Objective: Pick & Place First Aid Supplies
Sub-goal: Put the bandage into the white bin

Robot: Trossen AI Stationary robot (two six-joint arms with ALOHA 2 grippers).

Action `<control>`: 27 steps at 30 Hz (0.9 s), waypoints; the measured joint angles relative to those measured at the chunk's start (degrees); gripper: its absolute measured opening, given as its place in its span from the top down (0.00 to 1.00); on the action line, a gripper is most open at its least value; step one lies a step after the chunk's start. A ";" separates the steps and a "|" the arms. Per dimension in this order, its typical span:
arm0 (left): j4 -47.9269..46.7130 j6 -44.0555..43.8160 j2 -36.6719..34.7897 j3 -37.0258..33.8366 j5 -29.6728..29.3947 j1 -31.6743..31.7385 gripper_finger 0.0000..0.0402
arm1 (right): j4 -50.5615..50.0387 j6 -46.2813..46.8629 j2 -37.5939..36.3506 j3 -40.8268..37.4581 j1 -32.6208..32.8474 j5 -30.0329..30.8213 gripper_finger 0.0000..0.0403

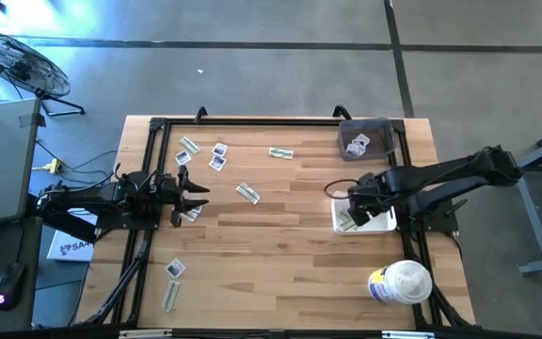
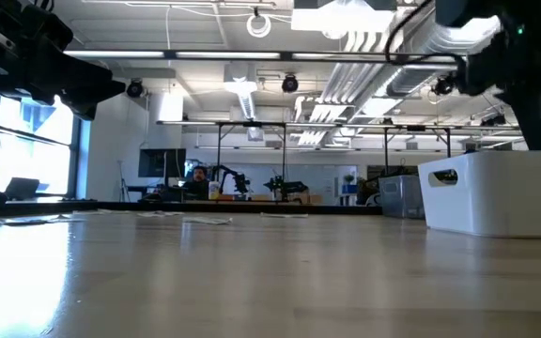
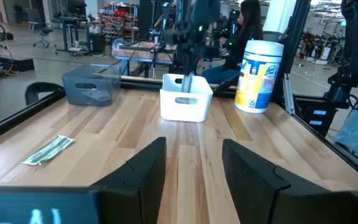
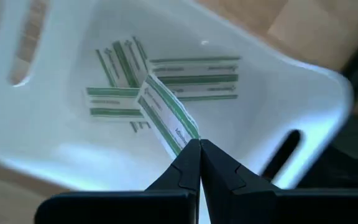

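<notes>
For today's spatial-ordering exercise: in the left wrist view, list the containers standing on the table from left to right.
Grey bin → white bin, with the right arm's jaws just above it → large white round tub with its yellow-blue label.

Light wooden table (image 1: 290, 254), scattered packets (image 1: 247, 193), white bin (image 1: 380, 222), grey bin (image 1: 365, 137), round tub (image 1: 400, 282)

green-striped strip wrappers (image 4: 166, 112) in white bin (image 4: 55, 149)
</notes>
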 joint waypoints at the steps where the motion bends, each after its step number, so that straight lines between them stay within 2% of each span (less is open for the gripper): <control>1: 0.00 0.00 0.00 -0.02 0.00 0.01 0.61 | 1.77 0.01 0.00 -1.68 0.01 -0.49 1.00; 4: 0.00 0.01 0.00 0.00 0.00 0.00 0.61 | 5.52 -0.05 0.00 -5.34 0.03 -0.84 0.98; 9: 0.00 0.00 0.00 0.00 0.00 0.00 0.61 | 5.18 -0.48 -0.02 -6.88 -0.09 1.75 0.91; 17: 0.00 0.00 0.00 0.00 0.00 0.02 0.61 | 1.18 -0.60 -0.02 1.34 -0.11 2.30 0.74; 19: 0.00 -0.01 0.00 -0.01 0.00 0.02 0.61 | 1.47 -1.24 -0.02 4.83 -0.12 5.29 0.72; 22: 0.00 0.00 0.00 0.00 0.00 0.01 0.61 | 5.79 -2.77 -0.03 9.28 -0.11 13.29 0.70; 27: 0.00 -0.01 0.00 -0.01 0.00 0.00 0.61 | 23.62 -11.50 -0.02 10.81 -0.30 27.74 0.70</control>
